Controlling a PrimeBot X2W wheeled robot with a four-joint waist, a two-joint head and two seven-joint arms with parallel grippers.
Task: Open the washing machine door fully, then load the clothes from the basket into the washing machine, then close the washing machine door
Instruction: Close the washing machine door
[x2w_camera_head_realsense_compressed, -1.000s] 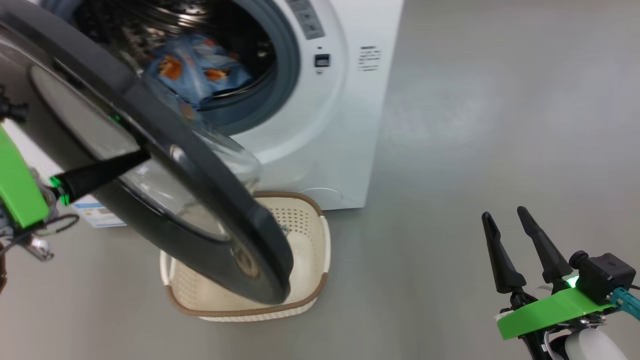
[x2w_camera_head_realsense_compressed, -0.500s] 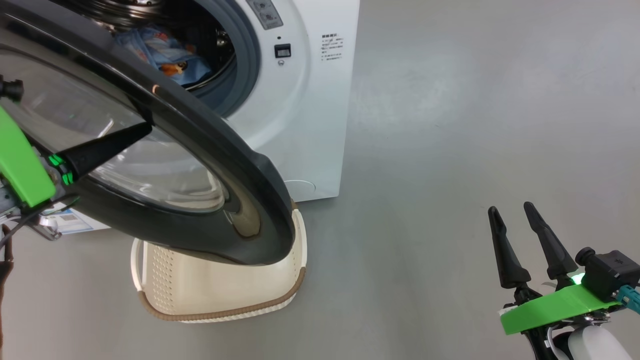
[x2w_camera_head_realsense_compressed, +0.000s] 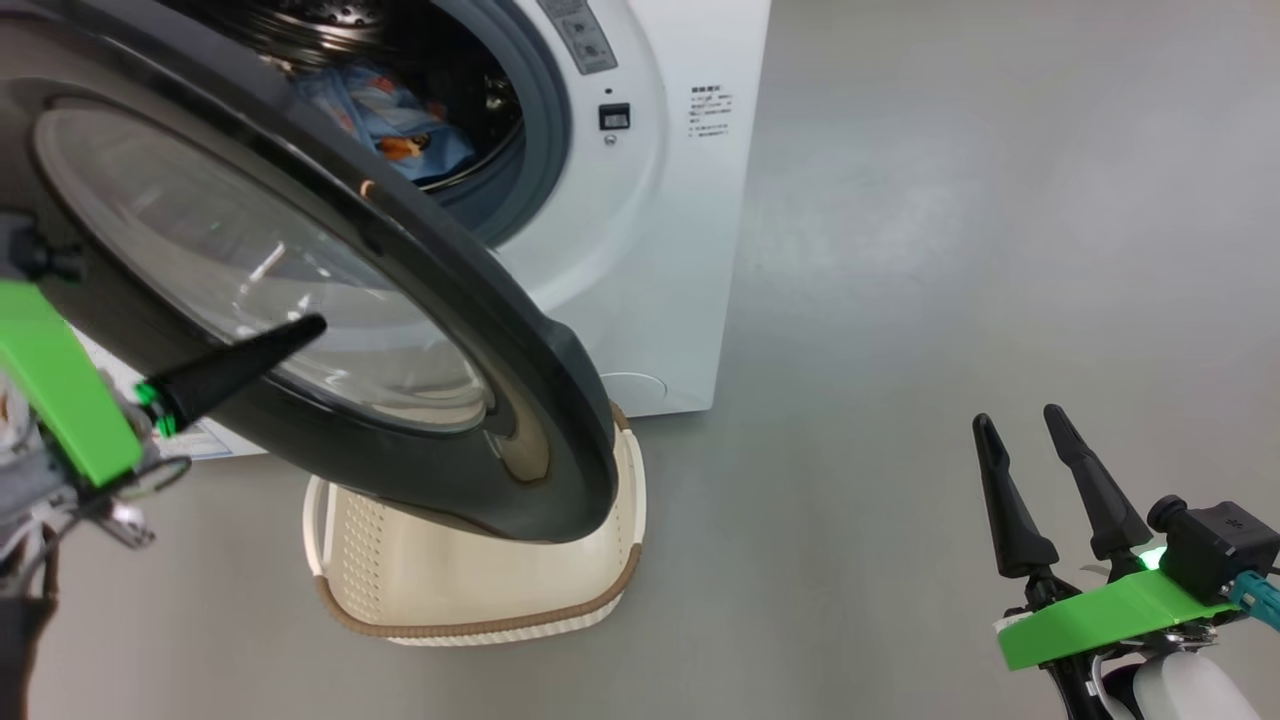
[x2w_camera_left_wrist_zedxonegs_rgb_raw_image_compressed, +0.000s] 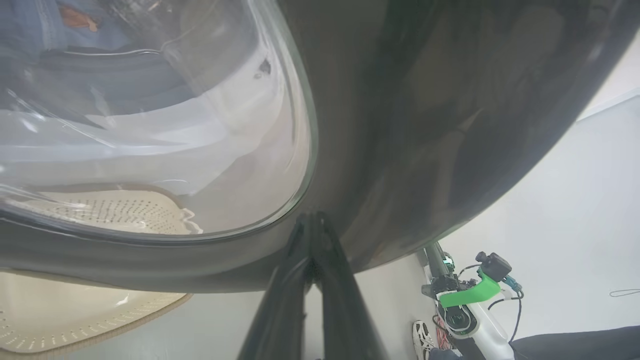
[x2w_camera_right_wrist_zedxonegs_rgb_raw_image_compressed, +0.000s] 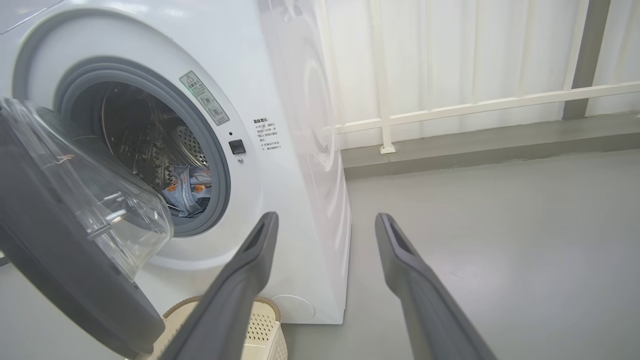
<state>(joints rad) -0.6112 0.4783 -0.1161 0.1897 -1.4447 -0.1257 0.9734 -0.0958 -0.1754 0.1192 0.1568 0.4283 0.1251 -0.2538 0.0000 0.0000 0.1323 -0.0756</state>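
A: So, where is the washing machine door (x2w_camera_head_realsense_compressed: 330, 250)?
B: Partway open, swung out from the hinge side of the washing machine (x2w_camera_head_realsense_compressed: 680, 250). Its free edge hangs over the basket (x2w_camera_head_realsense_compressed: 480, 628), which stands on the floor (x2w_camera_head_realsense_compressed: 900, 300) at the foot of the machine's front. The clothes (x2w_camera_head_realsense_compressed: 400, 115) lie in the drum (x2w_camera_right_wrist_zedxonegs_rgb_raw_image_compressed: 150, 135), and what I see of the basket looks empty.
A: How will the door handle?
B: Stiff and fairly heavy, I judge: 1 thick glass bowl in a wide glossy rim, turning only about its hinge. The rim looks slick, so pushing beats pinching. The best contact is the black rim near the free edge, farthest from the hinge, and the bulging glass is the part to spare. The latch probably wants a firm last press.
A: And the grippers?
B: The left gripper (x2w_camera_left_wrist_zedxonegs_rgb_raw_image_compressed: 311, 218) has its 2 fingers pressed together, holding nothing, tips clear of the door, in front of its outer face. The right gripper (x2w_camera_head_realsense_compressed: 1015, 420) stands spread and empty, well apart from the machine.
A: Any writing?
B: No brand I can read. A slanted warning sticker (x2w_camera_right_wrist_zedxonegs_rgb_raw_image_compressed: 205, 97) with a triangle sits at the opening's upper right edge, with a block of small print (x2w_camera_right_wrist_zedxonegs_rgb_raw_image_compressed: 267, 134) beside it, both too small to read. A blue label (x2w_camera_head_realsense_compressed: 215, 440) peeks out under the door.
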